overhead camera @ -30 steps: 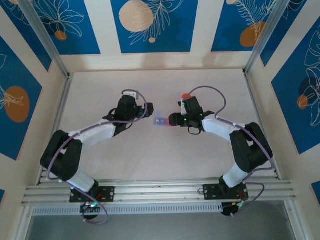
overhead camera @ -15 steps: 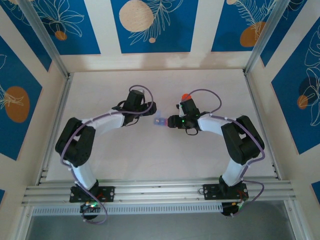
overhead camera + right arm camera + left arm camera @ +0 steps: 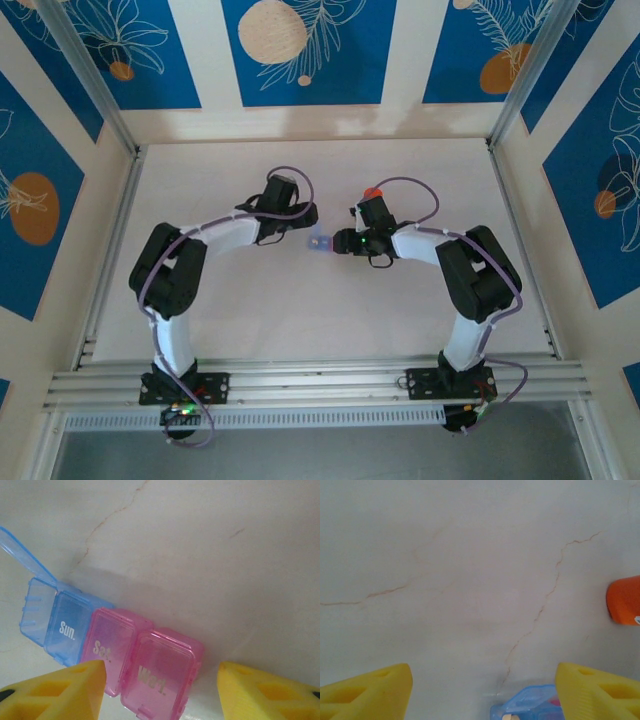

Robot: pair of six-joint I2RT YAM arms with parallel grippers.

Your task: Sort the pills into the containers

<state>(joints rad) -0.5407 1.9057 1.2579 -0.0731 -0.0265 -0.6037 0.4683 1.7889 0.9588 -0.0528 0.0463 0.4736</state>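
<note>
between the yellow fingers of the right gripper (image 3: 161, 667), the small translucent plastic pill-box strip (image 3: 115, 645) of two blue and two pink joined sections is lying flat on the pale, crack-veined table (image 3: 225, 555). its pink "wed." end is sitting just inside the jaws, which are standing apart on either side without clamping it. the clear blue lid (image 3: 25, 552) of the section beyond "sun." is standing open at the end farthest from that gripper, and the two pink lids are looking shut. the left gripper (image 3: 484, 676) is hovering with its yellow fingers wide apart and nothing held, the strip (image 3: 530, 706) showing just beside one finger and a rounded orange object (image 3: 625, 600) sitting ahead and off to the side. i am not making out loose pills for certain. as i am judging it, the step is steadying the strip: the right gripper should be closing gently and squarely across the pink end so the light box is not skating or tipping, while the left is coming down over the open blue section without knocking the raised lid.
</note>
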